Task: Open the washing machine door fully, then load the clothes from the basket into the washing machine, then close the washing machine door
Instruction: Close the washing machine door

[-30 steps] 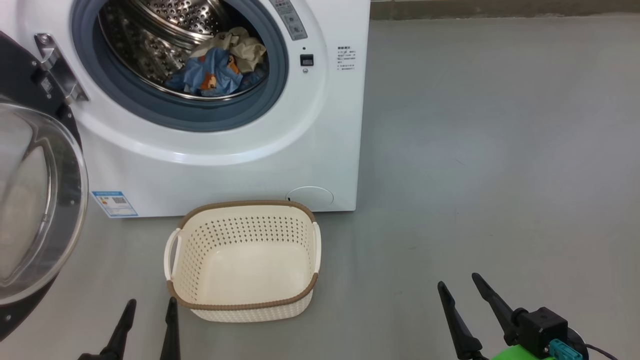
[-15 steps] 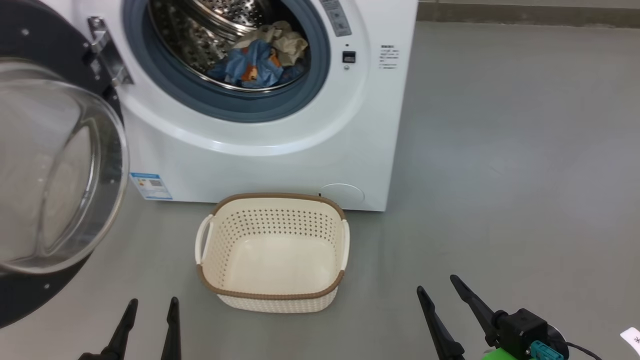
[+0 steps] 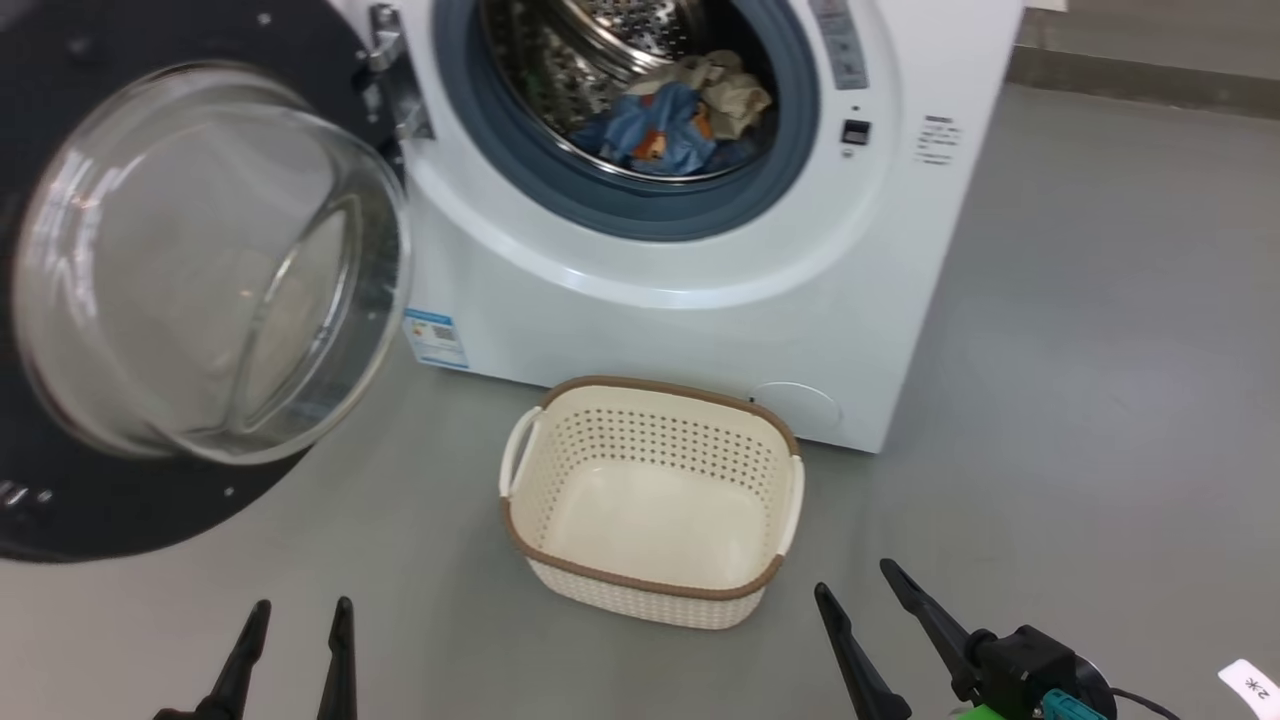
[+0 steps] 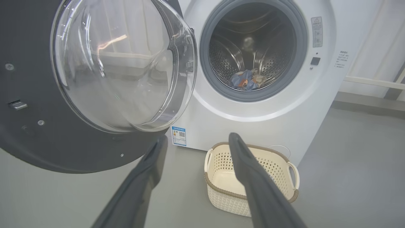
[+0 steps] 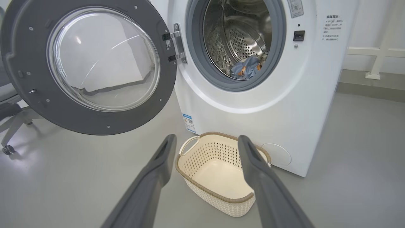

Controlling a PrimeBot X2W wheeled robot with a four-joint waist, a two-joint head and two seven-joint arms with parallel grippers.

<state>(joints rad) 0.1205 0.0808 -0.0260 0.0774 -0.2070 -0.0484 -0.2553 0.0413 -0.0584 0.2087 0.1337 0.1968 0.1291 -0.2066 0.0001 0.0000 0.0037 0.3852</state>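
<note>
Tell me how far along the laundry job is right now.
Done: the door stands wide open, the clothes lie inside the washing machine, and the basket on the floor is empty. In hand: nothing; the left end effector and right end effector are both open, low in the head view, touching nothing. Left: swing the door shut.

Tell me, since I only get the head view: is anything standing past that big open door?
Observer: Yes, a wheeled chair stands beyond the far edge of the washing machine door.
Operator: And higher inside, cut off for me?
Observer: The drum is bare steel up there; the clothes lie low in the washing machine.
Operator: What's right of the machine?
Observer: A white railing, farther back.
</note>
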